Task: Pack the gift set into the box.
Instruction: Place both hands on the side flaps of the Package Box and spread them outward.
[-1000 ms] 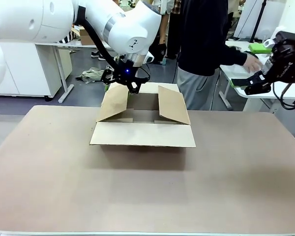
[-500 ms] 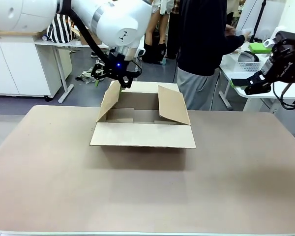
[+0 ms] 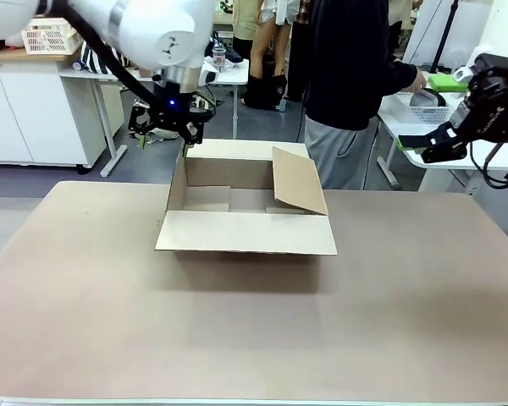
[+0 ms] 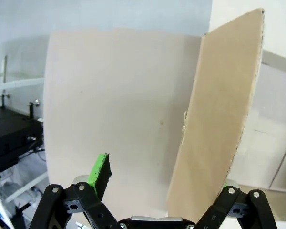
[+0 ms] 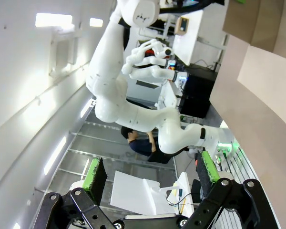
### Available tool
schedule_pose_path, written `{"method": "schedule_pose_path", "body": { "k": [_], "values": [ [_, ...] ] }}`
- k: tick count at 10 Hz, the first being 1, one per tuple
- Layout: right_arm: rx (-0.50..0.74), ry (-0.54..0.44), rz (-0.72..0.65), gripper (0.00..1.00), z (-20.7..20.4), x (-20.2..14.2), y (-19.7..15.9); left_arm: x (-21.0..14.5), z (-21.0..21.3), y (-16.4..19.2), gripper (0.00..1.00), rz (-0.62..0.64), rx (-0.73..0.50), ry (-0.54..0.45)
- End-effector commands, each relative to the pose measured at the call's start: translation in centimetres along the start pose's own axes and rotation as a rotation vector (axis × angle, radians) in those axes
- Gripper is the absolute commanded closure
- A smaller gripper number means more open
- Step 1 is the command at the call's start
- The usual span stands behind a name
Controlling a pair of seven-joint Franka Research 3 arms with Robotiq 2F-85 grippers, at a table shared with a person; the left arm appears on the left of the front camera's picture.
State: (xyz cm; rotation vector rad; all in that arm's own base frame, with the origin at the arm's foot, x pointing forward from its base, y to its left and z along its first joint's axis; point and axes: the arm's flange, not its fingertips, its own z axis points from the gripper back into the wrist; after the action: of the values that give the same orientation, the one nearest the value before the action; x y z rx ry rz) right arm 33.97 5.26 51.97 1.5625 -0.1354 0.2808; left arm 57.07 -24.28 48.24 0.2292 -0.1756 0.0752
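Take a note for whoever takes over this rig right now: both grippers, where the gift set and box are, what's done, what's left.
The left gripper is open at the box's upright left flap. The right gripper is open and empty, raised at the right. The gift set sits on the side table, the person's hand at it. Done: box stands open. Left: gift set into the box.

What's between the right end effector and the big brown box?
In the front view, just bare table between the right end effector and the box. A person stands behind that gap, at the far side.
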Motion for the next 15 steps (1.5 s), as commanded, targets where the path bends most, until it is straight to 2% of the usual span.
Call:
{"method": "schedule_pose_path", "body": {
  "k": [1, 5, 6, 10, 13, 14, 15],
  "values": [
    [0.009, 0.004, 0.026, 0.00, 0.0, 0.2, 0.1, -1.9, -0.6, 3.6, 0.00, -0.036, -0.141, 0.015],
    [0.009, 0.004, 0.026, 0.00, 0.0, 0.2, 0.1, -2.1, -1.2, 10.6, 0.00, 0.024, -0.302, 0.000],
    [0.009, 0.004, 0.026, 0.00, 0.0, 0.2, 0.1, -2.3, -1.8, 11.9, 0.00, -0.001, -0.366, 0.001],
    [0.009, 0.004, 0.026, 0.00, 0.0, 0.2, 0.1, -2.2, -7.4, 14.7, 0.00, -0.055, -0.579, 0.066],
    [0.009, 0.004, 0.026, 0.00, 0.0, 0.2, 0.1, -3.0, -9.8, 17.2, 0.00, -0.102, -0.783, 0.043],
    [0.009, 0.004, 0.026, 0.00, 0.0, 0.2, 0.1, -3.3, -10.4, 17.6, 0.00, -0.124, -0.842, 0.062],
    [0.009, 0.004, 0.026, 0.00, 0.0, 0.2, 0.1, -2.2, -9.4, 15.8, 0.00, -0.067, -0.697, 0.051]
  ]
}}
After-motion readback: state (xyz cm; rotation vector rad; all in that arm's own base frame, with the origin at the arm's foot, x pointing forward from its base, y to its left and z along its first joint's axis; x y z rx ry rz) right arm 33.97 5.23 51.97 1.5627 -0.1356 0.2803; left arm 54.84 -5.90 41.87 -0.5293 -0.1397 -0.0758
